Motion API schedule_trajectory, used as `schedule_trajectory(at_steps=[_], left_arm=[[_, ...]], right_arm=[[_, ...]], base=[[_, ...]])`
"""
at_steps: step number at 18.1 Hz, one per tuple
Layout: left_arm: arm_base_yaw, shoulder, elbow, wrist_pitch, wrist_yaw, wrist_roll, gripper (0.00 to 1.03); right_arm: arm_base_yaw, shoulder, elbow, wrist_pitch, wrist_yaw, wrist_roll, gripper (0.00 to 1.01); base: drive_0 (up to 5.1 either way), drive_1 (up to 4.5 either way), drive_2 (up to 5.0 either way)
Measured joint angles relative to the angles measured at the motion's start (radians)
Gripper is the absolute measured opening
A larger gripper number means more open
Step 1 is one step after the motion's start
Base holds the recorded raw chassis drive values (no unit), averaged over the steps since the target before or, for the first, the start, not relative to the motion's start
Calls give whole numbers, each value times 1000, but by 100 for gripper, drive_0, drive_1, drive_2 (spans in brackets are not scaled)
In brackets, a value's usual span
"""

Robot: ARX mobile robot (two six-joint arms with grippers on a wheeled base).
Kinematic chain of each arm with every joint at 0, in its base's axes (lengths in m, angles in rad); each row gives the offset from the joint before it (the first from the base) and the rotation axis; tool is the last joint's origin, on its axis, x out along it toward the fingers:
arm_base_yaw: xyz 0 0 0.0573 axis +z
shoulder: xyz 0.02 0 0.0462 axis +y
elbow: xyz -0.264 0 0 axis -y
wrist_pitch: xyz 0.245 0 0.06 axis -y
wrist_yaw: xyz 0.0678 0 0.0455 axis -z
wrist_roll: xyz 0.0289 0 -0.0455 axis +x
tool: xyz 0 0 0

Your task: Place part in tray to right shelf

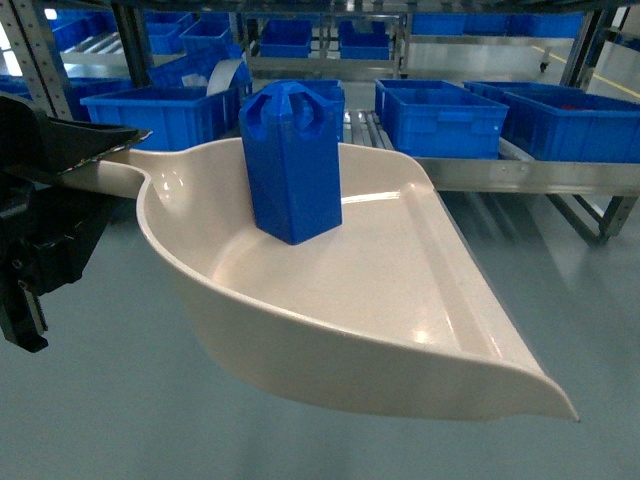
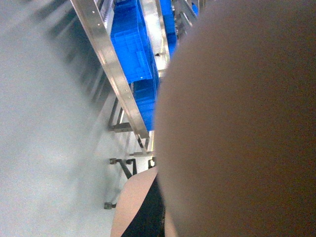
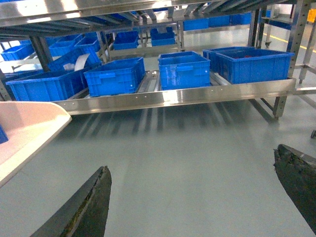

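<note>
So right now the part (image 1: pixel 291 165) is standing upright inside the tray (image 1: pixel 420 320), toward the back of the pan near where the handle starts, and the whole tray is held up in the air over the floor (image 1: pixel 580 300), not resting on anything. The left claw (image 1: pixel 50 150) has the tray by its handle at the left edge of the head view. It looks clenched on it, though the fingers themselves are mostly hidden. The right claw (image 3: pixel 197 197) is released, jaws spread wide with nothing between them, hovering above bare floor just beside the tray's lip.

The right shelf (image 1: pixel 520 175) is straight ahead, its front rail beyond the far rim of the tray, with big blue crates (image 1: pixel 445 120) sitting on the rollers.

My take on the step in hand is carrying it over: keep the tray dead level, because that block is tall and narrow with nothing bracing it, so any tilt toward the open lip could send it sliding or toppling. Go slow, then aim for the gap between the crates, past the rail.

The part itself is bright blue plastic, square-sided, tapering at the top with arched cutouts. The tray is glossy beige, a scoop shape, much wider than the block.
</note>
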Motion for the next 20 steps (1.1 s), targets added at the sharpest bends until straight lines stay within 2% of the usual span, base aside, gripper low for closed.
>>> schedule_trajectory(at_steps=[20], left_arm=[[0, 0, 0, 0, 0, 8, 15]], right_arm=[[0, 0, 0, -1, 0, 3, 98]], base=[[0, 0, 0]])
